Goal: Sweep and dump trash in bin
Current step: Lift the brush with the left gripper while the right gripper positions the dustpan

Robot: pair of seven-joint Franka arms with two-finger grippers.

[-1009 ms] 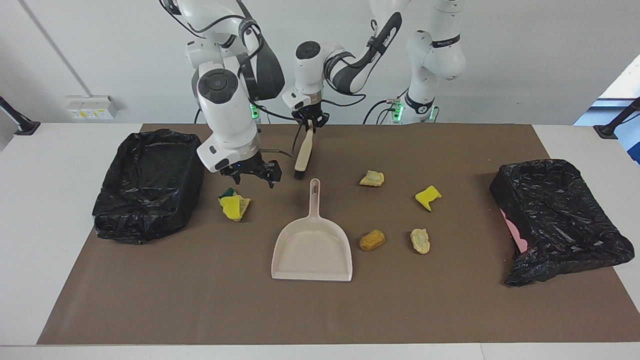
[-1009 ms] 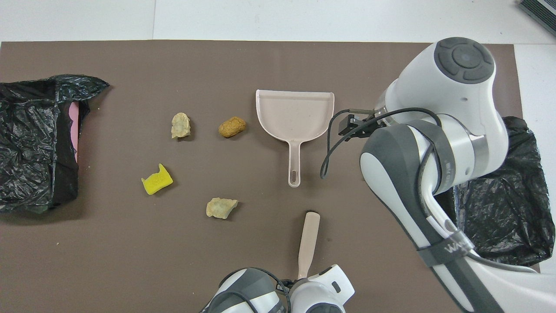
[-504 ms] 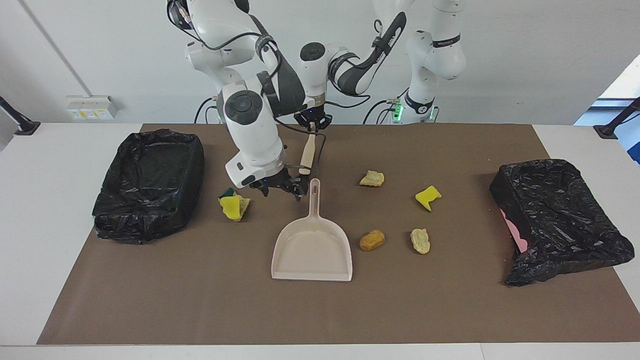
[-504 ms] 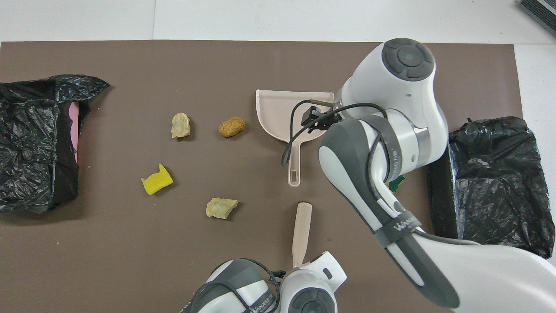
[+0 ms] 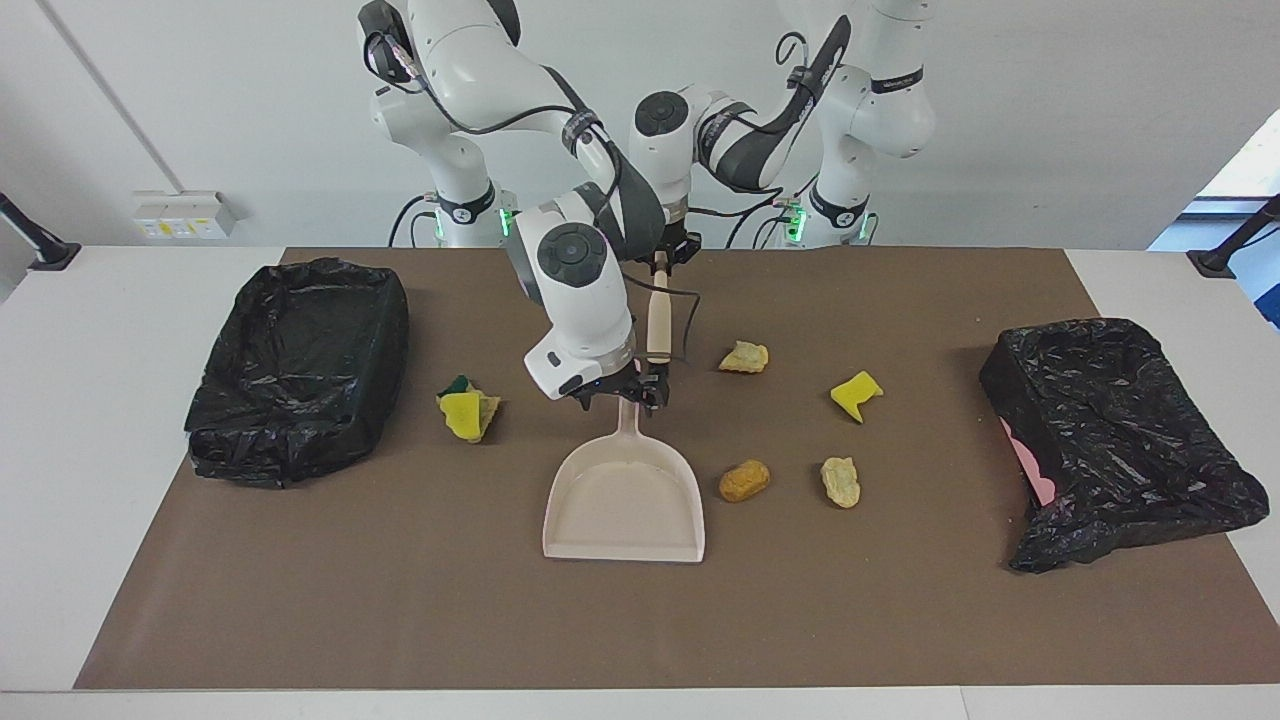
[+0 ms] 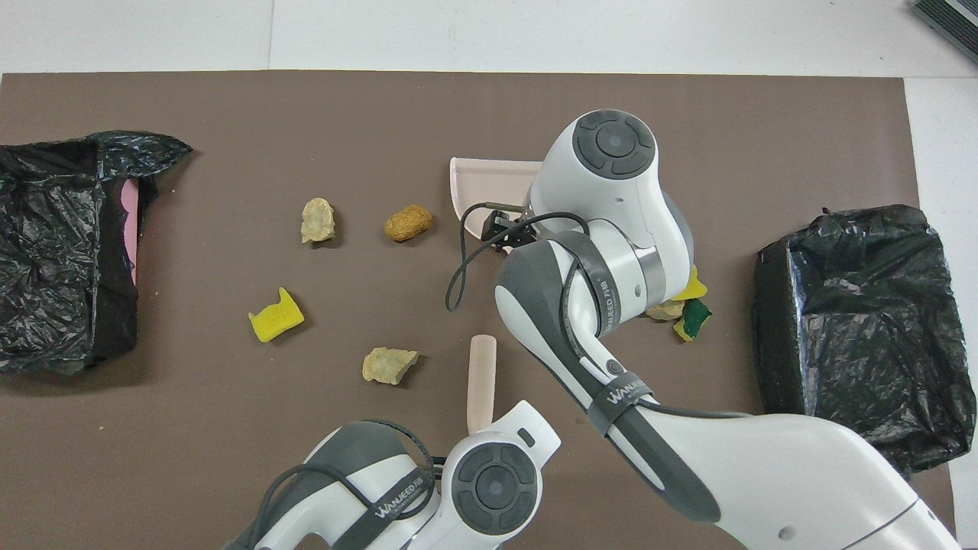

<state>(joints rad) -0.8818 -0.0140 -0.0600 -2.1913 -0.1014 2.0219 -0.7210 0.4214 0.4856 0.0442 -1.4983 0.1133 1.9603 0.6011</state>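
Currently the left gripper (image 5: 661, 262) is clamped on the top of the beige hand brush (image 5: 658, 325), which hangs tilted over the mat, bristle end hidden by the right arm's wrist. The right gripper (image 5: 622, 392) stands over the handle of the dustpan (image 5: 622, 500), fingers spread wide and holding nothing (contact with the handle cannot be made out).

Trash, five lots, all on the brown mat (image 5: 400, 600):
- yellow and green chunks (image 5: 466, 410), between the dustpan handle and the bin (image 5: 300, 365) at the right arm's end
- orange-brown chunk (image 5: 744, 480), just beside the pan
- pale tan chunk (image 5: 840, 481), next along
- tan chunk (image 5: 744, 356), nearer the robots
- bright yellow chunk (image 5: 855, 394), toward the second bin (image 5: 1120, 440) at the left arm's end

The pan is resting flat with no trash inside.
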